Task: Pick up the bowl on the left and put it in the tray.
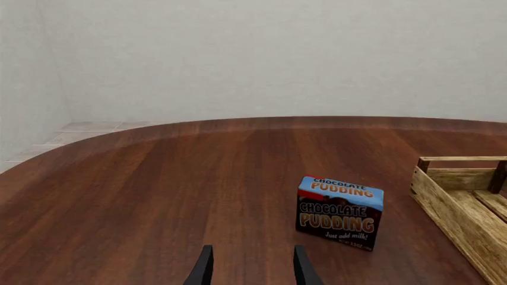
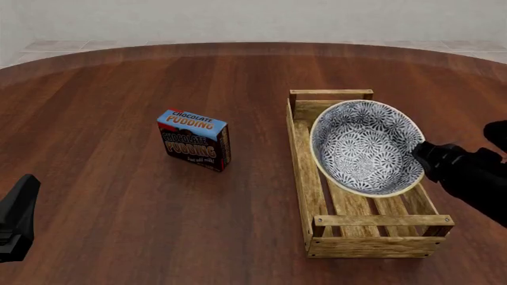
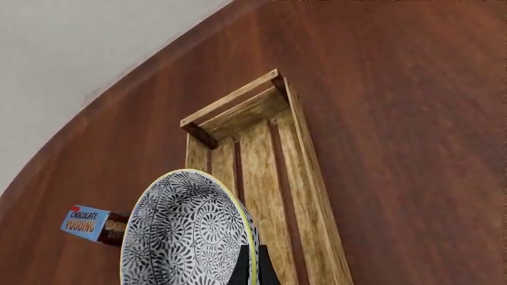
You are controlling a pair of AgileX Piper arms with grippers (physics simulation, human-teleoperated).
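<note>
The bowl (image 2: 363,148), blue-grey and white floral with a yellowish rim, hangs tilted over the far half of the tray (image 2: 303,172), its opening turned toward the camera. My right gripper (image 2: 421,157) is shut on the bowl's right rim. In the right wrist view the fingers (image 3: 240,268) pinch the rim of the bowl (image 3: 186,231) above the tray's slats (image 3: 262,148). My left gripper (image 1: 252,270) is open with nothing between its fingers, low over bare table. The left arm (image 2: 16,217) shows at the front left edge.
A chocolate pudding box (image 2: 195,140) stands upright on the table to the left of the tray, and it also shows ahead of the left gripper as the box (image 1: 339,211). The tray's end bar (image 1: 459,161) lies to that box's right. The brown table curves away at the back.
</note>
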